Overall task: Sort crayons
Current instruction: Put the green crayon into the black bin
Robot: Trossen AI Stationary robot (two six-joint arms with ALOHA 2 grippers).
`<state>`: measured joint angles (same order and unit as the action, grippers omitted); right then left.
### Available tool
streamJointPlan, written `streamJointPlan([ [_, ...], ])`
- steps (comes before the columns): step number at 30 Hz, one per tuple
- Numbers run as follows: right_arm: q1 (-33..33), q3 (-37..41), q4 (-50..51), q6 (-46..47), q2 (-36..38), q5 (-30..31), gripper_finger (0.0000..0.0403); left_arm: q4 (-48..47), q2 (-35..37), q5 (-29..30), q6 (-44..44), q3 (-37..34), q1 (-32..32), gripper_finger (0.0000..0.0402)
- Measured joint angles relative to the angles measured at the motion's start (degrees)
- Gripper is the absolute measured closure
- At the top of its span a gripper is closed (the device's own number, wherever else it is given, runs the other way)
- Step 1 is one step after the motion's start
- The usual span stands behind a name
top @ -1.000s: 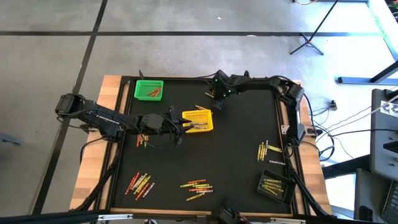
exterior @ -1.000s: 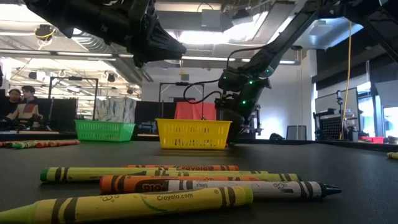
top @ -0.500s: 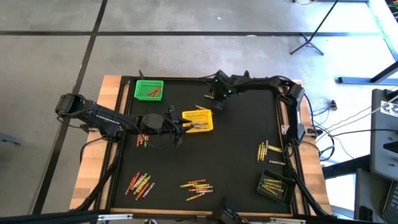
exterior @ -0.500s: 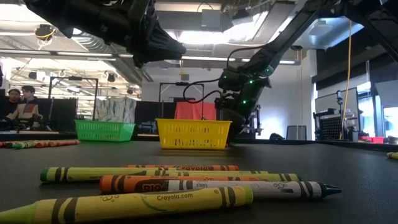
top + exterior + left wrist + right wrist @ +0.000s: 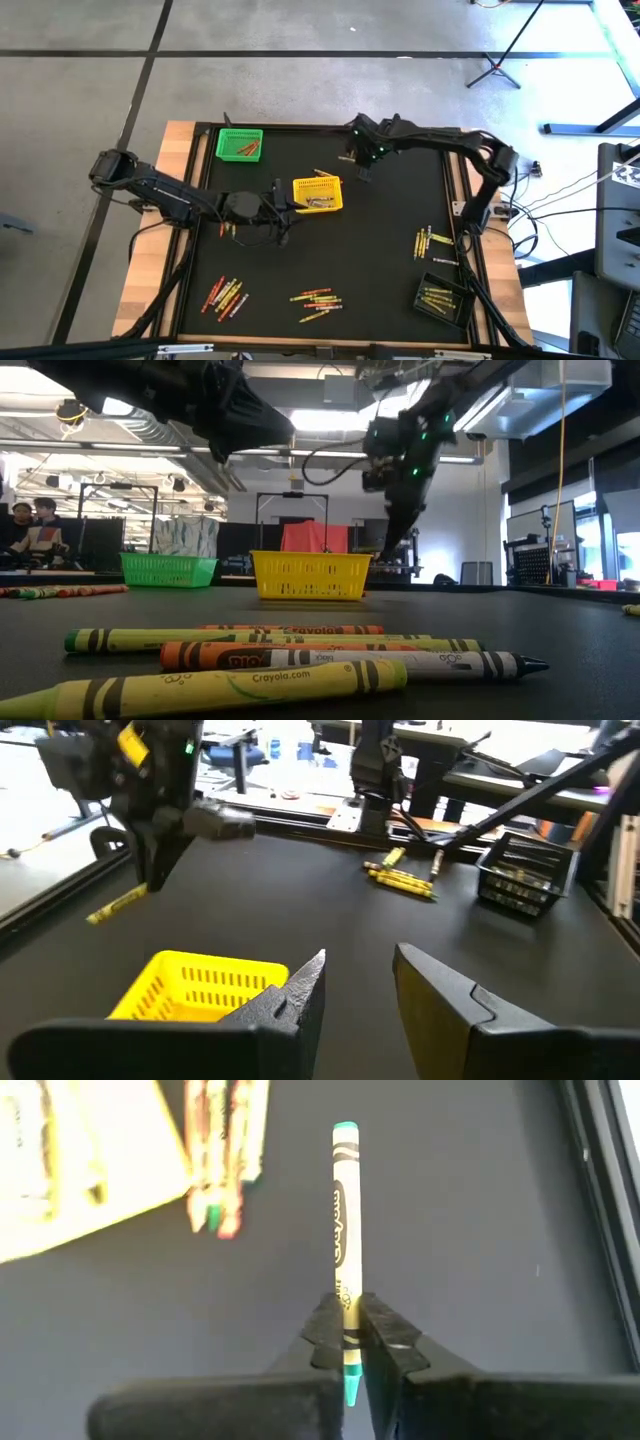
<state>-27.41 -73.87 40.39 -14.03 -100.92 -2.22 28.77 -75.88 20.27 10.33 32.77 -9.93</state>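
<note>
One green-tipped crayon (image 5: 345,1250), centre of the right wrist view, pinched near its tip by right gripper (image 5: 348,1342); light, stiff, prob. snappable, grip mid-shaft. Left gripper (image 5: 358,975) empty, parted.

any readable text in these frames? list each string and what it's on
"Crayola.com": on the yellow crayon nearest the low camera.
"Crayola": on the orange-red crayon at the back of that pile.
Orange crayon: dark print on the wrapper, only partly readable.
Crayon clamped in the right gripper: "Crayola" on the wrapper.
High view: nothing legible.
</note>
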Motion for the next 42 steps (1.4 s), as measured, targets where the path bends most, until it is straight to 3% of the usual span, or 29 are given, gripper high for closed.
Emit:
streamJointPlan([
  [7, 7.06, 0.14, 9.97, 4.67, 9.79, 3.10, 0.0387, 0.22, 0.00, 0.01, 0.14, 0.00, -2.41, 0.0295],
  [18, 18.43, 7.09, 13.57, 15.80, 25.48, 3.32, 0.0386, 0.43, 0.00, 0.02, 0.22, 0.00, -3.79, 0.0295],
  [25, 28.97, 12.30, 16.50, 27.56, 31.36, 3.18, 0.0384, 0.42, 0.00, -0.17, 0.22, 0.00, -4.03, 0.0295],
  [33, 45.91, 15.56, 18.83, 47.01, 33.76, 3.06, 0.0384, 0.42, 0.00, -1.38, 0.24, 0.00, -4.03, 0.0295],
  [42, 68.55, 17.86, 19.27, 77.72, 33.70, 2.20, 0.0384, 0.42, 0.01, -1.49, 0.16, 0.00, -4.05, 0.0295],
])
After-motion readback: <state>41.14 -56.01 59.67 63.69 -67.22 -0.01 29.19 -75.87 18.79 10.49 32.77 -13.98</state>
